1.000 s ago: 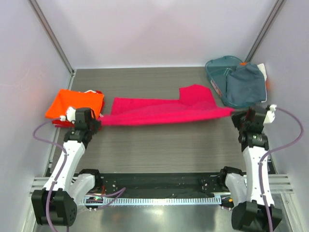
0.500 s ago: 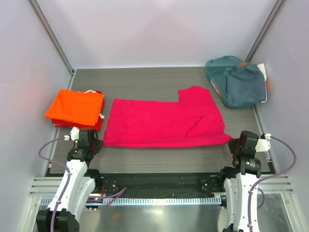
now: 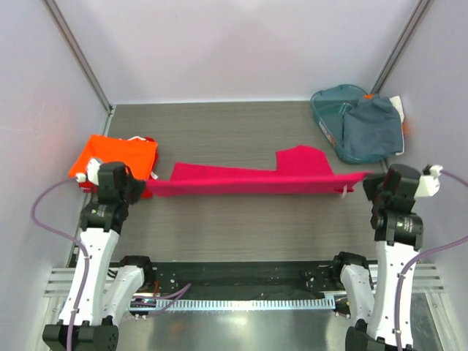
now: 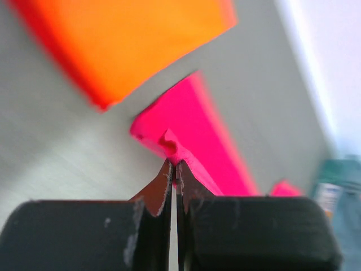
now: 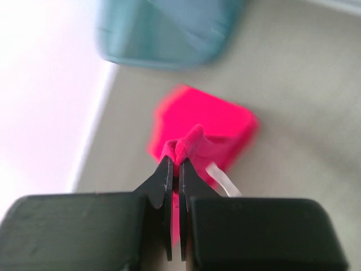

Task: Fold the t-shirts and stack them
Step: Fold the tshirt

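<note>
Between the two arms, the left gripper (image 4: 174,169) is clamped on the left corner of the pink tee (image 3: 248,179) and the right gripper (image 5: 176,164) on its right corner. The cloth is stretched taut over the table (image 3: 241,227). Just beside the left gripper lies the folded orange tee (image 3: 113,157). A grey-blue tee (image 3: 373,131) fills the basket (image 3: 327,102) at far right.

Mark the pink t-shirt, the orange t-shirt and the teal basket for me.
pink t-shirt (image 3: 248,180), top view, middle of the stretched cloth.
orange t-shirt (image 3: 115,155), top view, flat upper face of the fold.
teal basket (image 3: 320,115), top view, its left wall.
</note>
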You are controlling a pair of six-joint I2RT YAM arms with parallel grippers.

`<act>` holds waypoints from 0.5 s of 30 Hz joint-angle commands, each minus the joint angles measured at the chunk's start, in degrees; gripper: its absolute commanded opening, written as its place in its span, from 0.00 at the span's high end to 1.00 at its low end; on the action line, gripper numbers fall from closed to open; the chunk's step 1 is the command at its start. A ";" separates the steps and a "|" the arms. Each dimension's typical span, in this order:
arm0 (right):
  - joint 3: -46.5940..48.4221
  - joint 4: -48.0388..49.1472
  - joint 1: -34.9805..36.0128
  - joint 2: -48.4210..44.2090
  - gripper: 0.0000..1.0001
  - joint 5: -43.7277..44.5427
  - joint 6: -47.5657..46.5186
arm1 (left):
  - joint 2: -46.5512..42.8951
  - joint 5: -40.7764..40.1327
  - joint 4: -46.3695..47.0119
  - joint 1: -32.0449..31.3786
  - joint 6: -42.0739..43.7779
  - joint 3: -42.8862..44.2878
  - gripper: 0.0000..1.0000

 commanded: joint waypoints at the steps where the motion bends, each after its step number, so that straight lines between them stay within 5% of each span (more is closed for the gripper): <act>1: 11.79 5.90 -0.37 3.01 0.99 1.15 -2.95 | -0.22 -4.82 -4.84 0.51 2.16 10.34 1.00; 8: 31.46 8.55 -0.37 5.47 0.99 3.25 -5.15 | -0.49 -6.05 -10.29 0.51 1.19 28.53 1.00; 15: 39.76 8.81 -0.37 8.90 0.99 0.18 -3.49 | 3.47 -7.98 -13.11 0.51 1.11 43.66 1.00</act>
